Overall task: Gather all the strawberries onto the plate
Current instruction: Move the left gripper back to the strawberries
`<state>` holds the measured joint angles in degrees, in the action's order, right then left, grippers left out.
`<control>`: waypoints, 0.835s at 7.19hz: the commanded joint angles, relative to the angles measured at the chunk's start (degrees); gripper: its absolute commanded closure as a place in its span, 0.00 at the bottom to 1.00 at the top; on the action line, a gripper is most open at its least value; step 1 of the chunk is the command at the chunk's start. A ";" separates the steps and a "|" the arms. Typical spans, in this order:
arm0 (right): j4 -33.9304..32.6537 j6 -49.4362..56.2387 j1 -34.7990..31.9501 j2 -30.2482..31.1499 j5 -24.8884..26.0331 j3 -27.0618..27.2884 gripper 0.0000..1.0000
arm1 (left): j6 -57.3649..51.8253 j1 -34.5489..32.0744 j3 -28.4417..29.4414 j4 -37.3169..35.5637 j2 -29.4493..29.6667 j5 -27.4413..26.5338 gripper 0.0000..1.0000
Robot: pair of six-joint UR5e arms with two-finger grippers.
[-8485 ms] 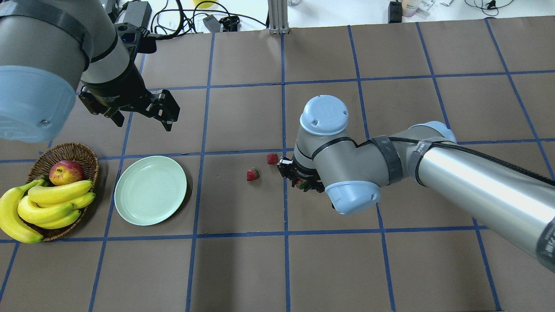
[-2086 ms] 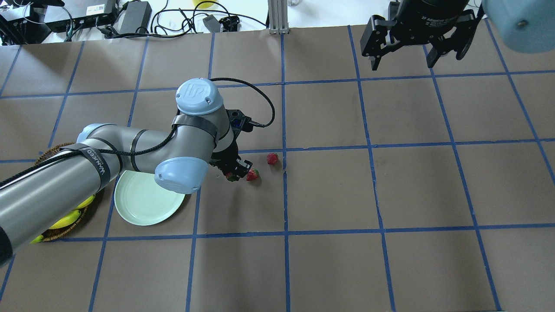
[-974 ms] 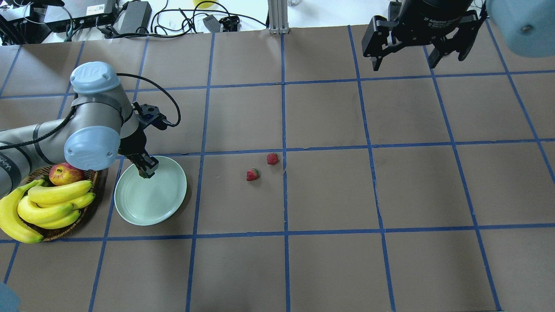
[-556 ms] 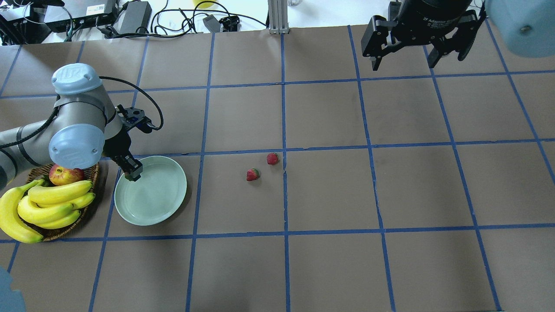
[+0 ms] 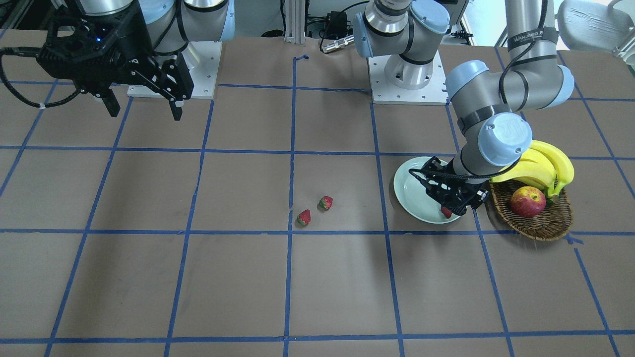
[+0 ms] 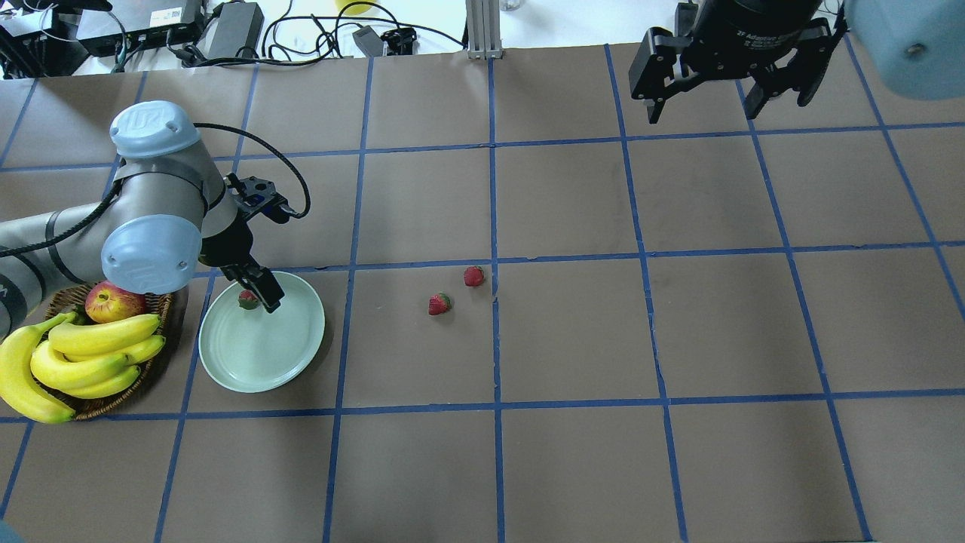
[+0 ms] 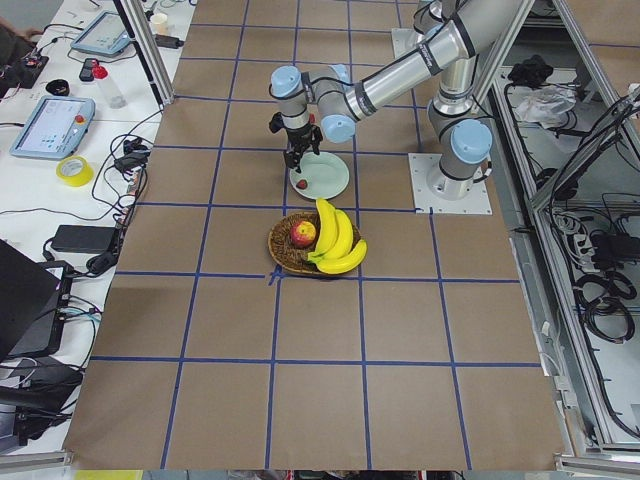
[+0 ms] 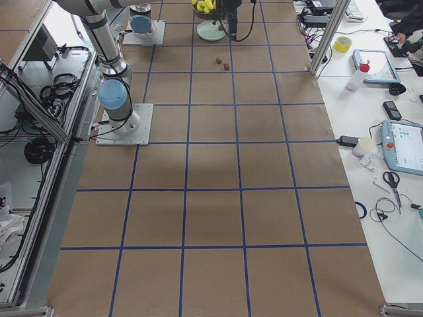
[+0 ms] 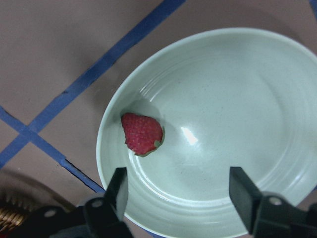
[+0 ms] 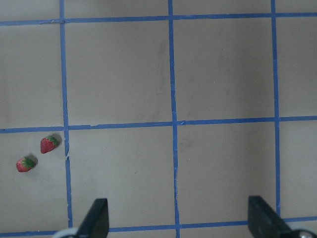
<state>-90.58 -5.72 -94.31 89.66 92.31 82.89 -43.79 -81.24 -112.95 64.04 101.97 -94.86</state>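
Overhead view, my inventory, left to right.

1. Basket [image 6: 154,275] with bananas [image 6: 98,347] and apple [image 6: 114,300]: just beside the plate, at its 9 o'clock. Hazard: my left wrist hangs over its rim, so a low swing-out could clip the apple.
2. Left gripper [image 6: 255,292]: fingers spread apart, empty, low over the plate.
3. Plate [image 6: 249,369]: holds one strawberry [image 6: 247,300] at 11 o'clock, close to the rim and below my fingers. Hazard: a sideways exit any lower than this could let a finger nudge it over the edge. I judge a straight lift safest.
4. Second strawberry [image 6: 439,304] and third strawberry [image 6: 473,276]: on the table at the plate's 3 o'clock, near each other, not yet collected. Hazard: in closing on one, my outer finger may knock the other rolling.
5. Right gripper [image 6: 703,113]: spread apart, empty, parked high at the table's 1 o'clock.
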 commanded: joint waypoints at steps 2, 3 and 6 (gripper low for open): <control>0.49 0.00 0.01 0.07 0.23 0.08 0.00 | 31.11 -10.30 0.10 0.31 -0.72 7.85 0.00; 0.58 0.00 0.01 0.07 0.23 0.08 0.00 | 38.79 -14.69 0.19 -1.62 0.32 7.85 0.00; 0.58 0.00 -0.08 0.25 0.15 0.08 0.00 | 50.09 -20.62 0.01 -9.62 3.57 13.12 0.00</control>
<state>-90.01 -5.71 -94.38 89.83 92.49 82.97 1.93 -99.85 -112.91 56.47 104.17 -83.82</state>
